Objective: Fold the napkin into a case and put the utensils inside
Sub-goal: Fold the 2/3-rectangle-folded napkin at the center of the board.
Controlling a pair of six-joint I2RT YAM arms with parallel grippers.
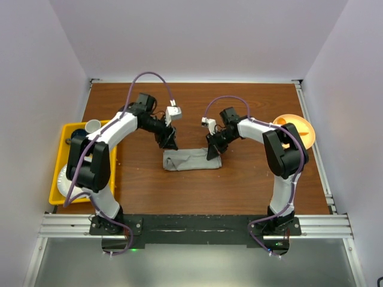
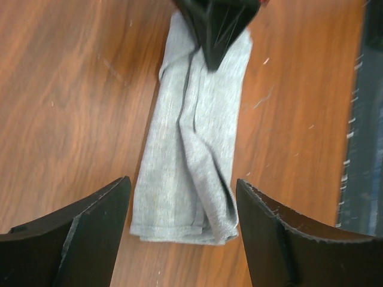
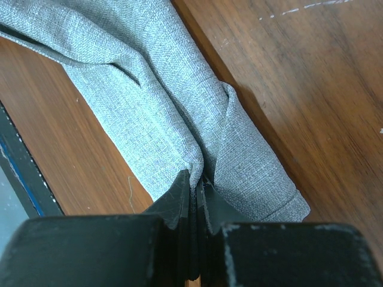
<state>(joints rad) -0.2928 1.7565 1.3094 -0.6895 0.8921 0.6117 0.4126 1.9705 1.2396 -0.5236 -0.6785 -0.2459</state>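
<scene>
**A:** Entry: the step in hand, as I read it, is tightening the last fold. My right gripper (image 3: 194, 177) is closed on a ridge of the napkin (image 3: 149, 101) near its right end. The cloth bunches into a pleat right at the pinch.

**B:** And your left?

**A:** The left gripper (image 2: 181, 184) is spread wide with nothing in it. It hangs over the napkin's left end, which lies below the two fingers. I cannot tell whether the tips touch the table (image 1: 251, 179).

**B:** Where does the cloth sit overall?

**A:** Mid-table, between the arms. It is a narrow layered strip lying crosswise, wrinkled along its length.

**B:** How do you do this well?

**A:** My judgement is that the left should pin its end flat before the right pulls, or the whole strip slides. I would pull low and along the strip so the layers don't peel open, and let go only once the pleat is smoothed.

**B:** Utensils?

**A:** I find none in any view.
</scene>
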